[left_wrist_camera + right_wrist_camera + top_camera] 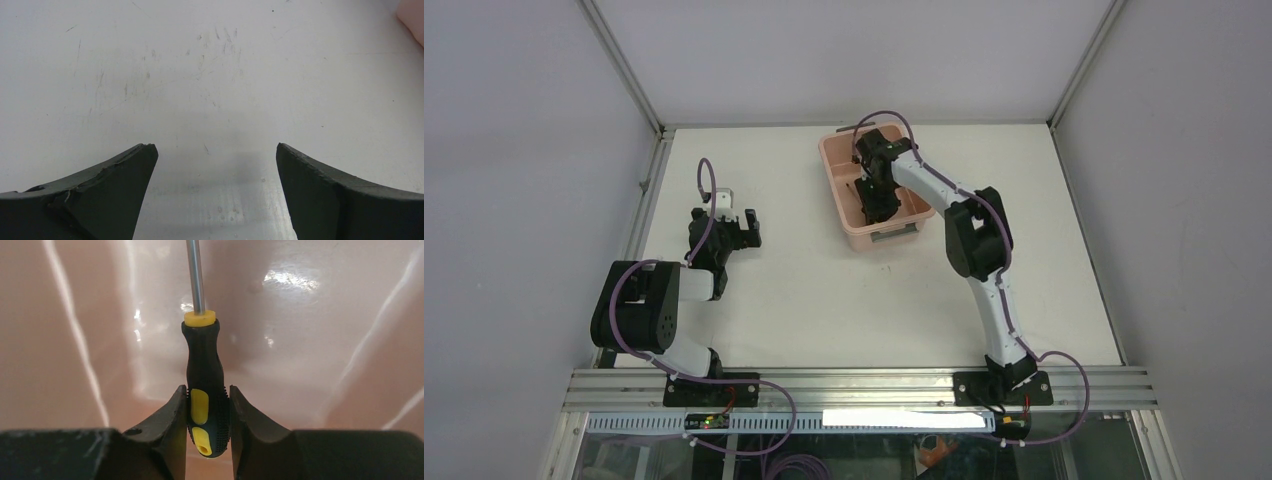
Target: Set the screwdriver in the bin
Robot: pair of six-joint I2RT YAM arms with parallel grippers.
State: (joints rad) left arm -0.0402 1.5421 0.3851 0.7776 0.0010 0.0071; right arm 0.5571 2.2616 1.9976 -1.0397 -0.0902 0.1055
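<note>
The right gripper is clamping the screwdriver by its handle inside the bin. The release step appears due, calling for jaw opening. The left gripper is resting spread wide, holding nothing.

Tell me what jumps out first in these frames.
The right end effector reaches into the pink bin at the far middle of the table, shut on the handle of the yellow-and-black screwdriver, whose shaft points away from the wrist camera. The left end effector hangs open over the white table on the left, holding nothing.
</note>
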